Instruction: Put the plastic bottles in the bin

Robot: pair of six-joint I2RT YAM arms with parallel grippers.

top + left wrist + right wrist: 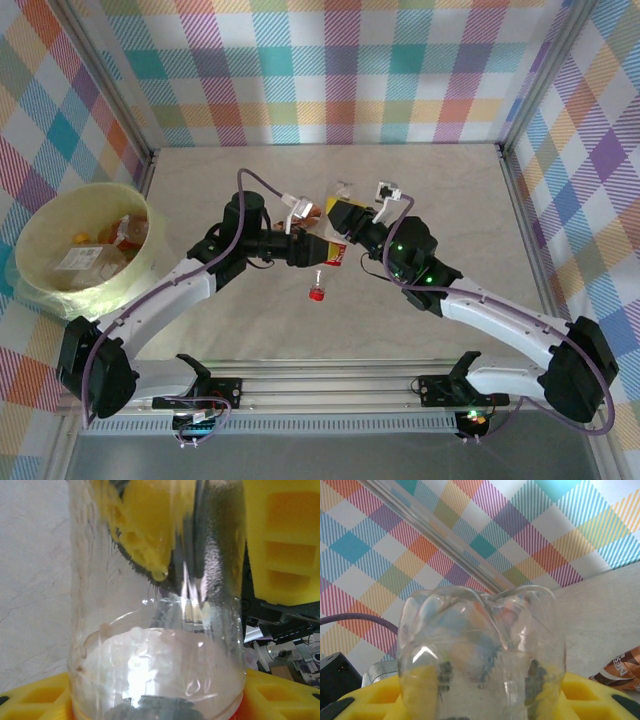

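Observation:
One clear plastic bottle (334, 256) with a red label and a red cap (316, 293) hangs above the middle of the table, cap down. Both grippers hold it. My right gripper (340, 220) is shut on its upper, clear end; in the right wrist view the bottle's lobed base (480, 630) stands between the yellow fingers (365, 705). My left gripper (311, 244) is shut on the body from the left, and the clear bottle wall (160, 645) spans the gap between its fingers (30, 702). The bin (40, 235) stands at the far left with several bottles (100, 250) inside.
A crushed bottle with a brown label (620, 672) lies on the table to the left of my right gripper. Checked walls close in the back and both sides. The metal rail (330, 385) runs along the near edge.

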